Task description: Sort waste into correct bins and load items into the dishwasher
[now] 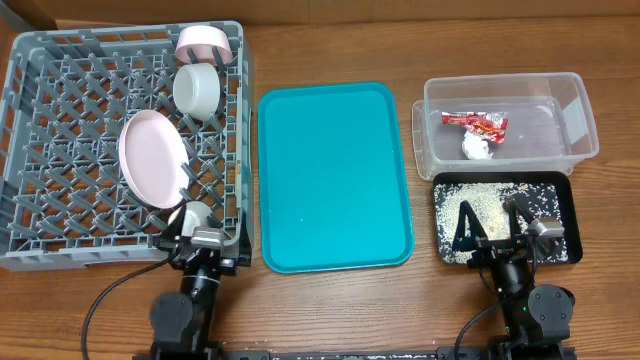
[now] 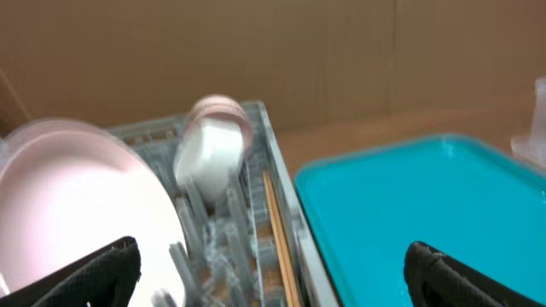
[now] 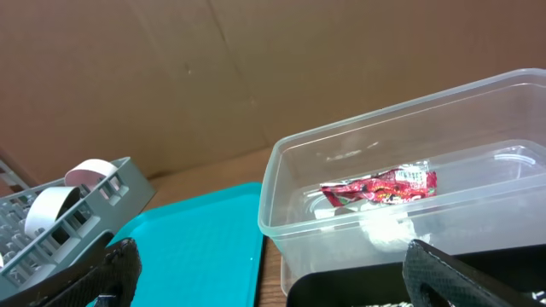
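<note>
The grey dishwasher rack (image 1: 60, 120) holds a pale pink plate (image 1: 152, 158) on edge, a white bowl (image 1: 197, 90) and a pink bowl (image 1: 205, 42). Wooden chopsticks (image 2: 280, 243) lie along its right wall. The clear tub (image 1: 570, 105) contains the red wrapper (image 1: 476, 122) and the white tissue (image 1: 478, 148). Rice grains are scattered in the black tray (image 1: 565, 195). My left gripper (image 1: 200, 228) is open over the rack's near right corner, holding nothing. My right gripper (image 1: 490, 212) is open over the black tray, also holding nothing.
The teal serving tray (image 1: 335, 175) lies between the rack and the bins on the wooden table. Brown cardboard walls stand behind the table. Both arm bases sit at the table's near edge.
</note>
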Robot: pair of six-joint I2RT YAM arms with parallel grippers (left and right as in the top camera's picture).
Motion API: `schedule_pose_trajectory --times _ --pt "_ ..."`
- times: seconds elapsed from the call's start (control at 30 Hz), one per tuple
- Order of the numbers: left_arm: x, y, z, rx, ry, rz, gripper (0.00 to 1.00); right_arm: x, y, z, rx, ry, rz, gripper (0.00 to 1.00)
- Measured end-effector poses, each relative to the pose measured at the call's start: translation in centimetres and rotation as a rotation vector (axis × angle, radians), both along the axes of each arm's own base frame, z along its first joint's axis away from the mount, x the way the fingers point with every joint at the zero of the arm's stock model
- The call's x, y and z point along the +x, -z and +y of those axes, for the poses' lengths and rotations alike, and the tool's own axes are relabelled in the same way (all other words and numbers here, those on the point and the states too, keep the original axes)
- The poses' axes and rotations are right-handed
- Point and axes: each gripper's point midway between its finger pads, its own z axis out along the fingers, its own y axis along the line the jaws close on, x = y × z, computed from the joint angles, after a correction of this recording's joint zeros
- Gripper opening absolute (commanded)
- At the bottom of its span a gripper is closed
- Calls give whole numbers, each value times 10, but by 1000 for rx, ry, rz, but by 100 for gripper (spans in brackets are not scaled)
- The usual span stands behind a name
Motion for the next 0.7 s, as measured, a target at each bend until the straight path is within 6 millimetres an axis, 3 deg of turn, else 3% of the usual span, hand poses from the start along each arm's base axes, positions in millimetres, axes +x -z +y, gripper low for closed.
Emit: schedule_pose_trajectory --times 0.03,0.7 --pt "0 10 0 1 0 36 100 0 0 0 0 0 0 100" --pt "0 10 0 -4 -1 36 100 0 0 0 0 1 0 100"
